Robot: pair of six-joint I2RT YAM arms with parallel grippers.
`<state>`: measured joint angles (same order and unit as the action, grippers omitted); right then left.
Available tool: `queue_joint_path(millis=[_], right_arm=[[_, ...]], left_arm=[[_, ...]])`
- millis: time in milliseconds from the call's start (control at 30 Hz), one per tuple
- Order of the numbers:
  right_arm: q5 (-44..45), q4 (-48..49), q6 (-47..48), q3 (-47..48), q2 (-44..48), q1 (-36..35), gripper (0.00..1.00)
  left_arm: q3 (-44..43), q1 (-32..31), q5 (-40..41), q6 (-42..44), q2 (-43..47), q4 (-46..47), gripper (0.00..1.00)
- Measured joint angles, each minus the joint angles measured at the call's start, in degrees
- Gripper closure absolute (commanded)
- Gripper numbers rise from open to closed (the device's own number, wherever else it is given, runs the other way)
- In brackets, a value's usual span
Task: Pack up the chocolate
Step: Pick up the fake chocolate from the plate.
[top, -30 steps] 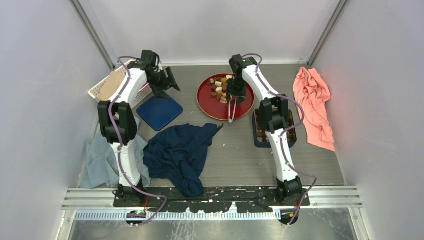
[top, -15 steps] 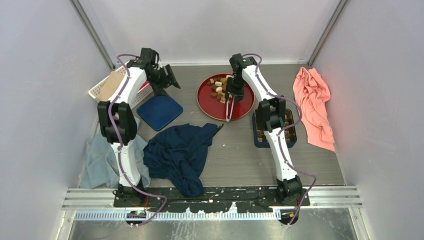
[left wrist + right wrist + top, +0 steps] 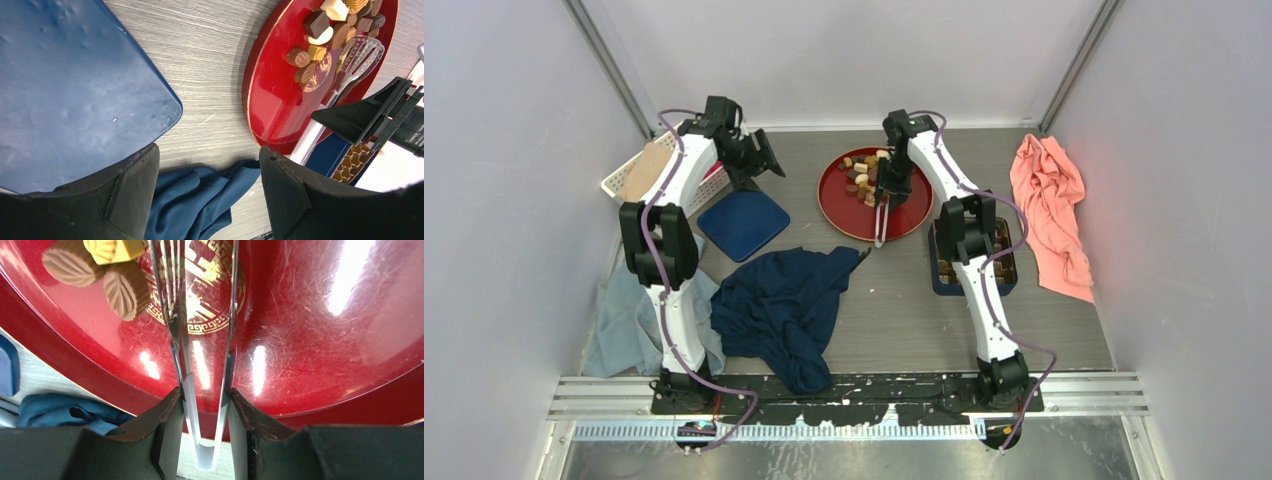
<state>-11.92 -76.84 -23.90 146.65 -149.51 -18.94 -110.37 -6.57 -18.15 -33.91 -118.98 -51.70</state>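
We start with the counter (image 3: 894,300). The navy cloth (image 3: 784,305) sprawls near the arms' bases and the pink cloth (image 3: 1054,210) lies off to the right. Neither is in use, so we take them for clutter rather than part of the job. The navy lid (image 3: 742,222) lies flat to the left of the red tray (image 3: 844,212), presumably set aside so that the navy box (image 3: 1006,275), just right of the tray and partly under the right arm, is open for filling. The chocolate (image 3: 864,168) is heaped on the far half of the tray. The right pincer (image 3: 892,188) hangs over that tray pinching a pair of tongs (image 3: 883,218), we think because the pieces are too small for its broad fingers. The left pincer (image 3: 764,160) hovers spread and empty near the lid, out of the way. Only the overhead view gives us the whole layout and the box's place. Only the left wrist view shows the tongs' slotted heads lying beside the pile, though not whether they grip a piece. Only the right wrist view shows both fingers (image 3: 167,415) pressing the tongs' two arms, with two ribbed brown pieces just to their left.
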Motion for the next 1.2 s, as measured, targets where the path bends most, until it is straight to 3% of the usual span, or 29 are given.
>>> queue_joint_path(millis=[833,1200], right_arm=[[1.33,-2.32,1.6,-3.08,1.03,-1.66,0.62],[-6.14,-1.81,1.75,-3.23,1.42,-2.03,0.61]], left_arm=[[0.48,0.0,-0.57,0.04,-0.07,0.0,0.27],[2.05,0.0,-1.16,0.04,0.09,0.04,0.27]])
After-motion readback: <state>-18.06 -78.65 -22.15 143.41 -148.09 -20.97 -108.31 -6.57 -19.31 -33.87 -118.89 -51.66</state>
